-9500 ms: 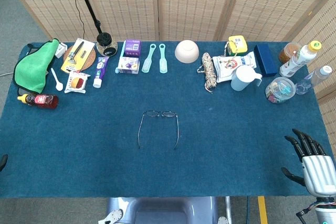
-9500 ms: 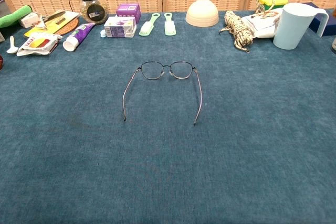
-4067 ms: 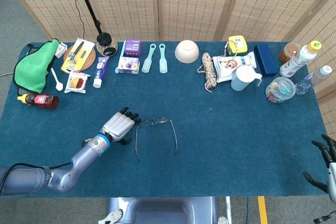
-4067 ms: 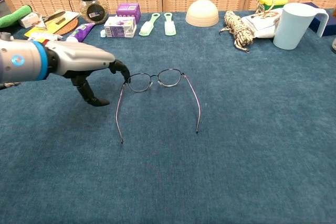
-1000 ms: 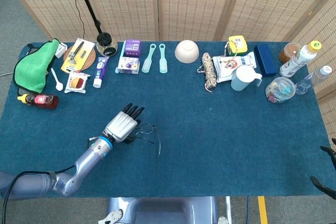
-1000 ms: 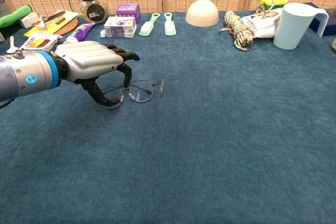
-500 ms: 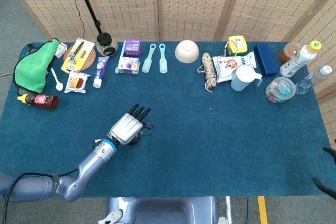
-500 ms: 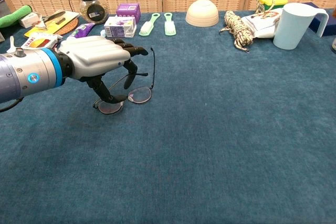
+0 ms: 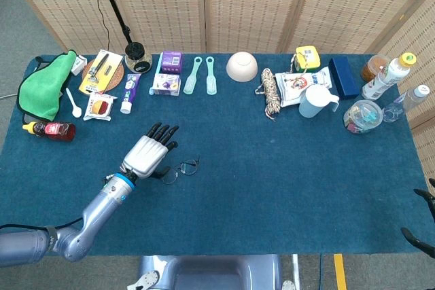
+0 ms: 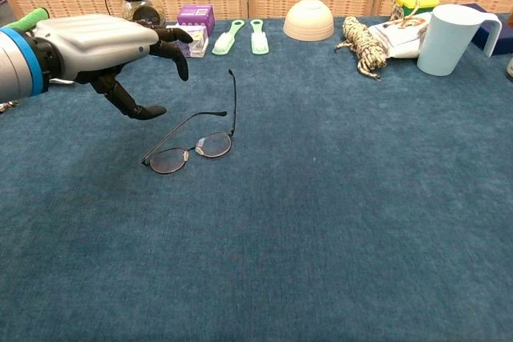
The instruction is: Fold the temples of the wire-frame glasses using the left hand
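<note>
The wire-frame glasses [image 10: 192, 148] lie on the blue table cloth [image 10: 337, 222], lenses down-left of centre. One temple is folded along behind the lenses; the other temple [image 10: 233, 102] still points away towards the back. My left hand [image 10: 100, 44] hovers above and to the left of the glasses, fingers apart, holding nothing and not touching them. In the head view the left hand [image 9: 146, 154] sits just left of the glasses [image 9: 181, 168]. Only two dark fingertips [image 9: 416, 237] of my right hand show at the lower right edge, spread apart.
Along the back edge stand a green cloth [image 9: 44, 86], toothpaste [image 9: 128, 92], purple boxes [image 9: 167, 73], two green brushes [image 9: 202, 76], an upturned bowl [image 9: 242, 66], a rope coil [image 9: 270, 91], a pale jug [image 9: 317, 100] and bottles [image 9: 387, 76].
My left hand has let go of the glasses, lifted and drawn back to the left. The glasses now lie alone with one temple folded in.
</note>
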Robot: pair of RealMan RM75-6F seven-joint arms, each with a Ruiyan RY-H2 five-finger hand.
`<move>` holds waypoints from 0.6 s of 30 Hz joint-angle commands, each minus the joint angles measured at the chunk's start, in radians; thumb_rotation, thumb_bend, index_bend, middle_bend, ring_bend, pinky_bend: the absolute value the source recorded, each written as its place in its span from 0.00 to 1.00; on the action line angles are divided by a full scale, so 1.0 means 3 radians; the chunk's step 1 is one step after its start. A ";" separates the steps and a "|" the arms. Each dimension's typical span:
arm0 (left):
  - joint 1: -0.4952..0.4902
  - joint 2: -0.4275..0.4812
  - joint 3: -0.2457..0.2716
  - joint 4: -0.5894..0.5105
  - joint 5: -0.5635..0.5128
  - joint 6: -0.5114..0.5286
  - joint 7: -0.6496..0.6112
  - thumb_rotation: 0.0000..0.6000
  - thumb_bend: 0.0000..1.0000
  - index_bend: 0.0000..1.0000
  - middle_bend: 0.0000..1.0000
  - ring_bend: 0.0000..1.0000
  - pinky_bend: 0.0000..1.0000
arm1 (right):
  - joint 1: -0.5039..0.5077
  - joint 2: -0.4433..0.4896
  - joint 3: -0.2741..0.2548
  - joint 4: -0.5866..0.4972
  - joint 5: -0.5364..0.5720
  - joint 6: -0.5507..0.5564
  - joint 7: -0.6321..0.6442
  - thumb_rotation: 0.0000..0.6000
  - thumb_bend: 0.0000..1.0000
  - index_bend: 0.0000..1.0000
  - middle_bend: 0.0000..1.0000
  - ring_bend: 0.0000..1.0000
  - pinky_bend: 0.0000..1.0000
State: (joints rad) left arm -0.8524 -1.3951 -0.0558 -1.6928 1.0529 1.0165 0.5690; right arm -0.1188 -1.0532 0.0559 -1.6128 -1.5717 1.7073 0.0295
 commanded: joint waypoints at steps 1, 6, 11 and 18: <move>0.0092 0.0131 -0.0003 -0.0128 0.0184 0.0073 -0.0170 0.73 0.32 0.27 0.02 0.00 0.00 | 0.0007 -0.0004 0.0000 -0.0005 -0.0004 -0.0009 -0.0008 1.00 0.00 0.25 0.12 0.15 0.22; 0.0140 0.0264 0.0058 -0.0304 0.0418 0.0043 -0.0309 0.73 0.32 0.27 0.05 0.03 0.00 | 0.0015 -0.0007 0.0001 -0.0017 -0.0017 -0.0010 -0.0021 1.00 0.00 0.25 0.12 0.15 0.22; 0.0189 0.0381 0.0166 -0.0480 0.0664 -0.0005 -0.0388 0.73 0.32 0.27 0.08 0.06 0.00 | 0.0010 -0.0012 -0.0007 -0.0017 -0.0017 -0.0008 -0.0018 1.00 0.00 0.25 0.12 0.15 0.22; 0.0231 0.0348 0.0248 -0.0423 0.0705 -0.0115 -0.0390 0.73 0.32 0.27 0.12 0.09 0.00 | 0.0013 -0.0017 -0.0013 -0.0015 -0.0032 -0.0010 -0.0022 1.00 0.00 0.25 0.12 0.15 0.22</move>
State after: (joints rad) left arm -0.7859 -1.2842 0.0159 -1.8270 1.2666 0.9882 0.4500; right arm -0.1150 -1.0585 0.0519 -1.6172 -1.5813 1.7044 0.0229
